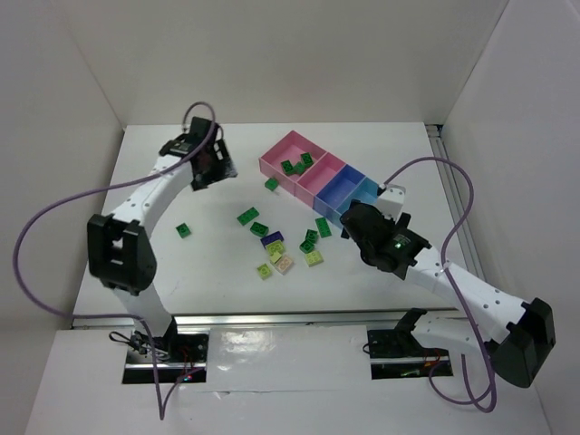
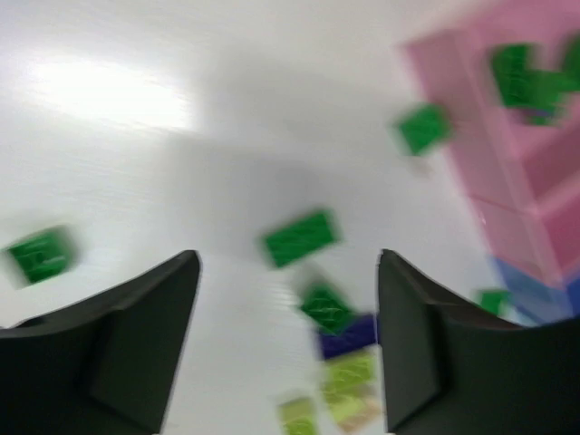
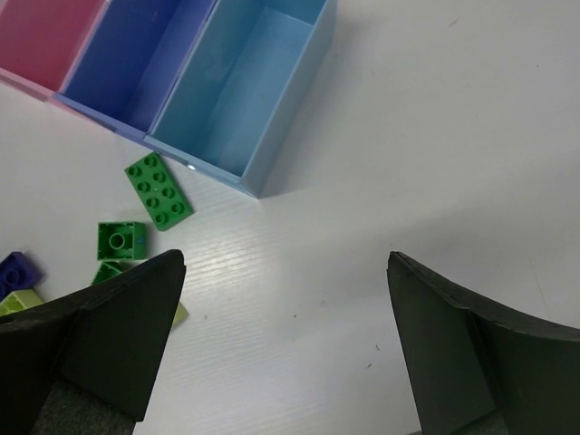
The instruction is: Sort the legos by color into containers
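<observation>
The left pincer (image 2: 288, 261) is spread and empty, up to the left of the bins (image 1: 319, 175); loose bricks (image 1: 274, 241) lie in front of the bins, below it. The right pincer (image 3: 285, 263), spread wide and empty, hangs just before the light blue bin (image 3: 245, 82); a few green bricks (image 1: 296, 165) sit in the big pink bin (image 1: 290, 145)

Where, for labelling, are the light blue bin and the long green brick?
light blue bin (image 3: 245, 82), right wrist view, bare floor
long green brick (image 3: 159, 190), right wrist view, studded top
</observation>
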Controlling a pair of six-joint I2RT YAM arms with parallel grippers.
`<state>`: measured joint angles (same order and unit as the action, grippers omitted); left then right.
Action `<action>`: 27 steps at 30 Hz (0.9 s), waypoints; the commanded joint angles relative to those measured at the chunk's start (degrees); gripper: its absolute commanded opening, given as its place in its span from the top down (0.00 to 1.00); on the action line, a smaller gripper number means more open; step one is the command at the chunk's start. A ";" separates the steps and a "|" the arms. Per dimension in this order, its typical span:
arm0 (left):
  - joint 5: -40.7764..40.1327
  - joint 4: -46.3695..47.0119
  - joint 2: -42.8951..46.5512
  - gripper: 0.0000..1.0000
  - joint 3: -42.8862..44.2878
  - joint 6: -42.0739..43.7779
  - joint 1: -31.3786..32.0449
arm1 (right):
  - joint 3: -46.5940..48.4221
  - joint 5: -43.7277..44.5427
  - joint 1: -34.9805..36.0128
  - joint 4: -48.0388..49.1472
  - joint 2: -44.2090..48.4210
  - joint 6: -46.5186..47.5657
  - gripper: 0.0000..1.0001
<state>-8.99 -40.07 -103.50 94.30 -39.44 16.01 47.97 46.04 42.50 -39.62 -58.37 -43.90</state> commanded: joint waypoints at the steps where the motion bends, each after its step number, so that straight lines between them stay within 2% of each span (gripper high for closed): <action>1: -14.03 -7.30 4.70 0.12 -13.91 -1.96 -6.59 | 0.10 1.77 0.74 1.30 -0.96 0.04 0.00; 4: -12.37 -6.43 6.03 0.03 -20.45 -2.75 -13.80 | -0.42 1.77 0.74 2.78 -0.96 0.66 0.00; 6: -8.95 -4.85 6.03 0.03 -22.49 -1.44 -17.31 | -0.94 1.24 0.74 3.57 -0.96 1.18 0.00; 11: -4.55 -3.43 2.35 0.05 -24.52 -2.04 -20.49 | -0.94 0.72 0.74 4.11 -1.48 1.18 0.00; 19: -0.41 -1.23 -2.67 0.26 -23.90 -3.63 -21.20 | -0.42 0.10 0.74 4.72 -2.10 1.18 0.00; 21: -0.41 -0.71 -2.67 0.37 -23.90 -3.63 -21.20 | -0.42 0.10 0.74 4.72 -2.10 1.18 0.00; 23: -0.41 -0.71 -2.67 0.42 -23.90 -3.63 -21.20 | -0.42 0.10 0.74 4.72 -2.62 1.18 0.00; 24: -0.41 -0.71 -2.67 0.52 -23.90 -3.63 -21.20 | -0.42 0.10 0.74 4.72 -2.63 1.18 0.00; 27: -0.41 -0.71 -2.67 0.63 -22.68 -3.01 -21.20 | -0.42 -0.43 0.74 5.25 -2.63 1.18 0.00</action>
<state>-9.78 -40.84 -105.60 69.78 -42.30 -4.82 47.40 45.17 42.87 -37.17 -60.75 -42.52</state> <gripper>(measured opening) 0.404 0.999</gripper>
